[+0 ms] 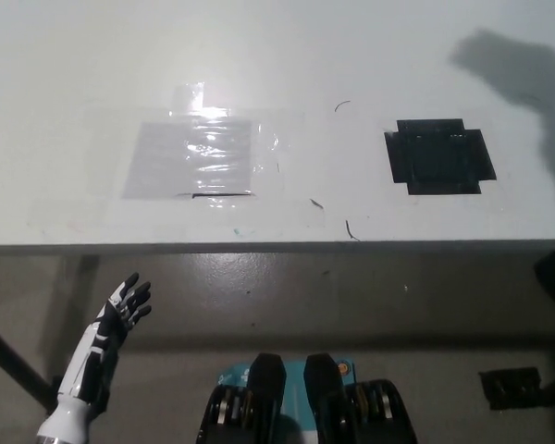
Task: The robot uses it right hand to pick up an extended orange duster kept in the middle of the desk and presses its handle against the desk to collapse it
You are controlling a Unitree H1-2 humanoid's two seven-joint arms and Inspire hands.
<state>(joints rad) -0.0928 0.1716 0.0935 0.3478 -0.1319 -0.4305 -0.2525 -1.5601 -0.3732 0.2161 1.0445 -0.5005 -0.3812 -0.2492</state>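
Note:
The orange duster is out of view, and so is my black right hand. Only a dark shadow [513, 74] falls across the desk's far right. My white left hand [120, 310] rests low at the left, below the desk's front edge, with its fingers spread and nothing in it.
A black taped square [439, 155] sits on the white desk [351, 55] at the right. A clear plastic sheet [196, 157] is taped down left of the middle. The desk's front edge [277, 246] runs across the picture, with grey floor below.

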